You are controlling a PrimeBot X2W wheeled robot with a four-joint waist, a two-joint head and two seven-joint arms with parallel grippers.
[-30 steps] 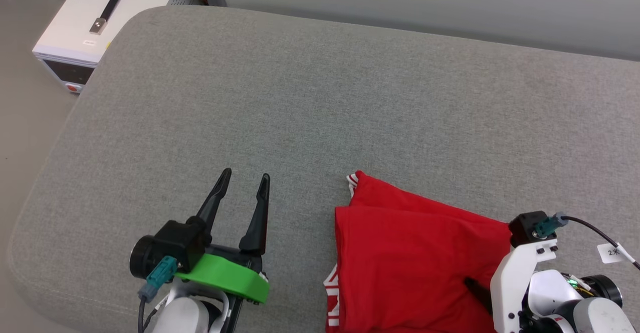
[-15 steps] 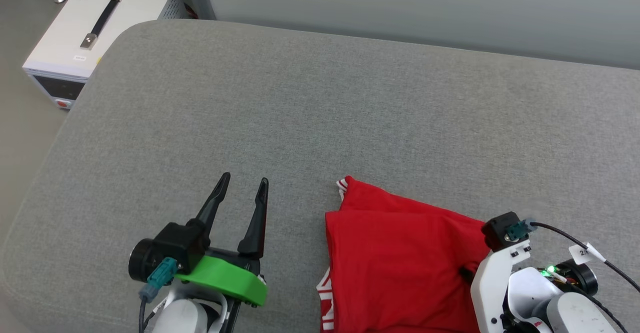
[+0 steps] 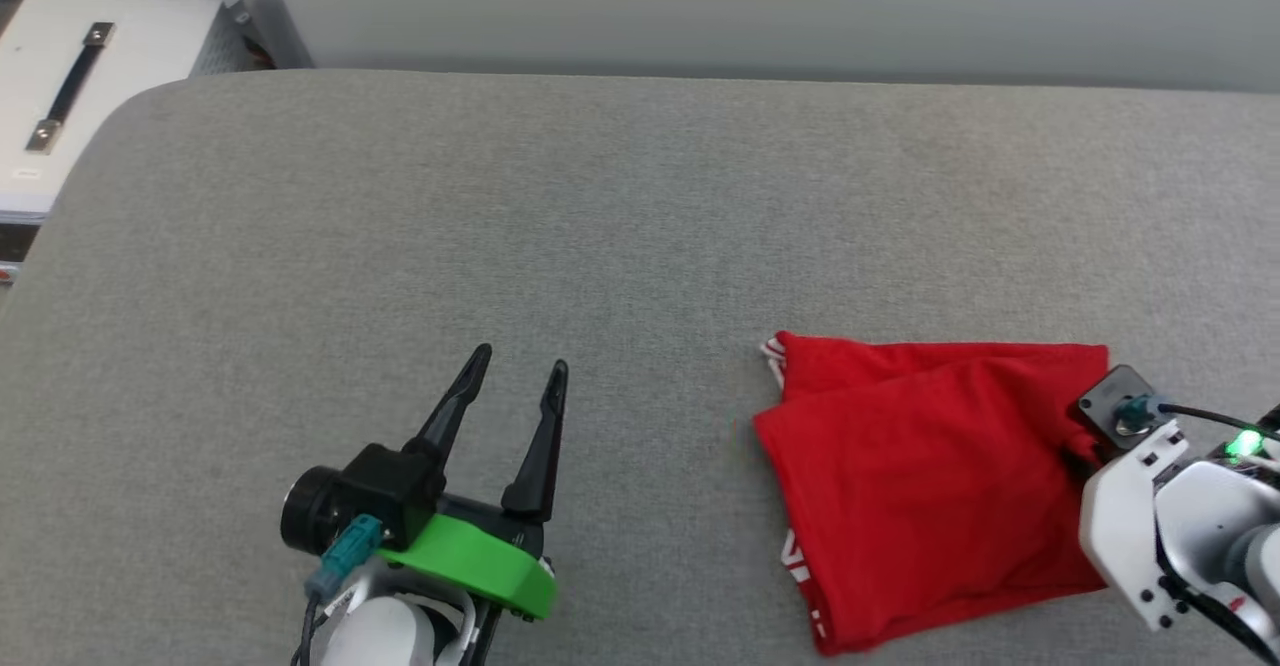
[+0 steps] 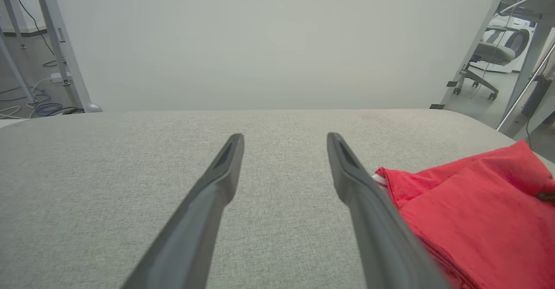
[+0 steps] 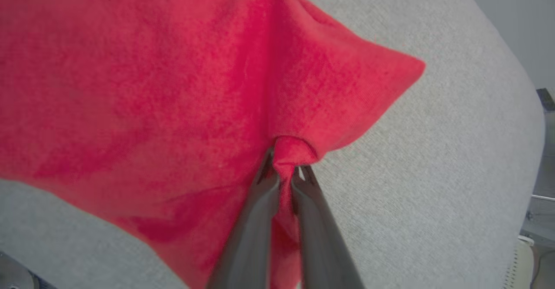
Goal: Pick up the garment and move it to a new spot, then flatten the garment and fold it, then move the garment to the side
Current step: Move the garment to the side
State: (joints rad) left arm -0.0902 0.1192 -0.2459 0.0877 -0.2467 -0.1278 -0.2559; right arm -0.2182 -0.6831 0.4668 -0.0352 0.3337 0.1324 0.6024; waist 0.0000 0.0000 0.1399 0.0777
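Observation:
The garment (image 3: 920, 476) is a red shirt lying folded on the grey cushion (image 3: 600, 226) at the lower right, with striped trim showing at its left corner. My right gripper (image 3: 1082, 451) is at the garment's right edge. In the right wrist view this gripper (image 5: 286, 174) is shut on a pinched bunch of the red cloth (image 5: 151, 85). My left gripper (image 3: 522, 358) hovers open at the lower left, apart from the garment and with nothing between its fingers. In the left wrist view the open left gripper (image 4: 284, 137) points across the cushion, and the garment (image 4: 477, 211) lies to its right.
A white box with a black handle (image 3: 70, 96) stands off the cushion's far left corner. A pale wall runs behind the cushion. In the left wrist view, metal legs (image 4: 56, 41) stand at the left and an office chair (image 4: 490, 54) at the far right.
The head camera has turned, shifting the whole picture. My right gripper has shut on the garment's right edge and drawn it rightwards, away from the left gripper. The left gripper stays open.

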